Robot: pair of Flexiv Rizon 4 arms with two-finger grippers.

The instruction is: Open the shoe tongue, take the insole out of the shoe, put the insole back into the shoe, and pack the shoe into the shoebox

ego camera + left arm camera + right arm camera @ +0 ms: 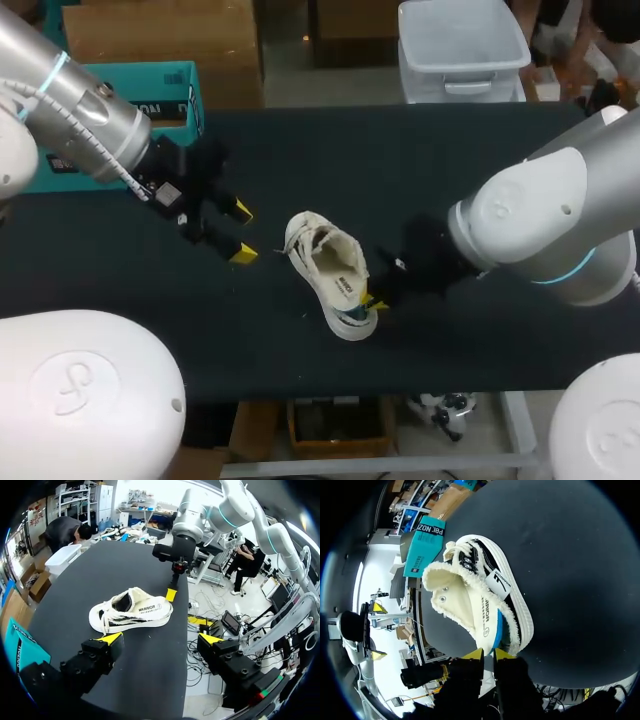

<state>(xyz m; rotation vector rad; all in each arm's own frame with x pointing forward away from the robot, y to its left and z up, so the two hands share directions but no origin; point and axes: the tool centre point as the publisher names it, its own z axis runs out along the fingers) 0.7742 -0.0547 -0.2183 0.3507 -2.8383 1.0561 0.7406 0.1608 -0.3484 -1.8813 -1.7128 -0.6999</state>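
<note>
Right gripper point(375, 302) point(488, 654) is clenched, yellow tips almost together, closing on the heel end of the insole point(325, 262) point(475, 595) from two sides; a blue strip shows inside the heel right at the tips, that's the underside of the insole. Shoe is white canvas with fuzzy collar edge and dark side stripes, sitting mid-table point(400, 150), heel toward the right gripper, toe and laces pointing toward the left side. Tongue area looks spread, opening visible from above. Left gripper point(241, 232) point(160, 639) is released, fingers wide apart, nothing between them, hanging just beside the toe end of the shoe, not touching. From the left wrist view the shoe lies ahead of the open fingers, with the right gripper at its far heel end. Teal shoebox point(130, 72) point(426, 545) is at the far left corner of the table, partly hidden behind the left arm, well apart from the shoe.
</note>
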